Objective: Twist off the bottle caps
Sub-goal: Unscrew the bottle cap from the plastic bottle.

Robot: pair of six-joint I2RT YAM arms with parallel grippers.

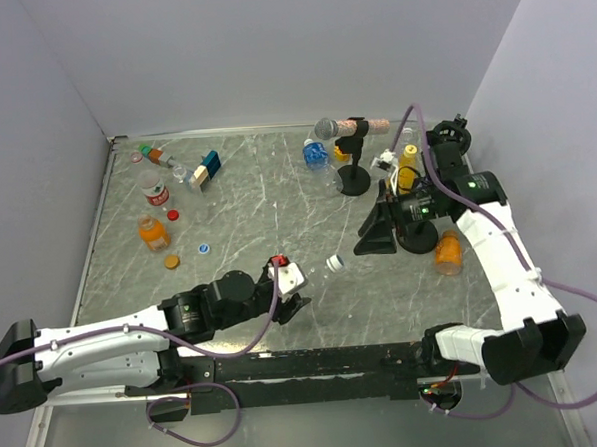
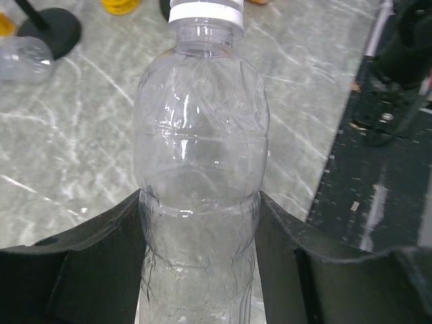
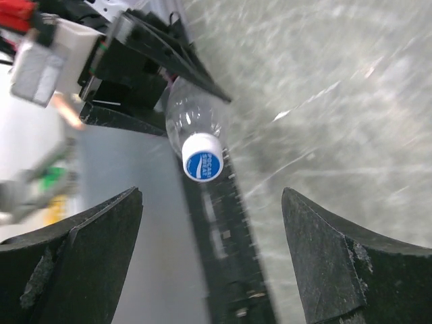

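While the left claw grips the lower body of a clear bottle, one black finger pressed against each side, the white cap sits on the neck at the far end. The top view shows this bottle held roughly level near the middle of the near edge of the grey marbled table, its capped end turned toward the right arm. The bottle does not touch the table.

The right claw stands wide open and has hold of nothing. Its two fingers frame the cap, which faces the wrist camera and shows a blue printed top. The cap lies ahead of the fingertips and apart from both.

Other task items on the table:
- Far right: a yellow bottle stands upright, and an orange bottle lies nearer the right arm.
- Far left: a second orange bottle and a red-labelled bottle stand close together.
- Beside those: a loose red cap, an orange cap and a blue cap.

A microphone on a black stand and a blue-and-tan block lie toward the far edge.
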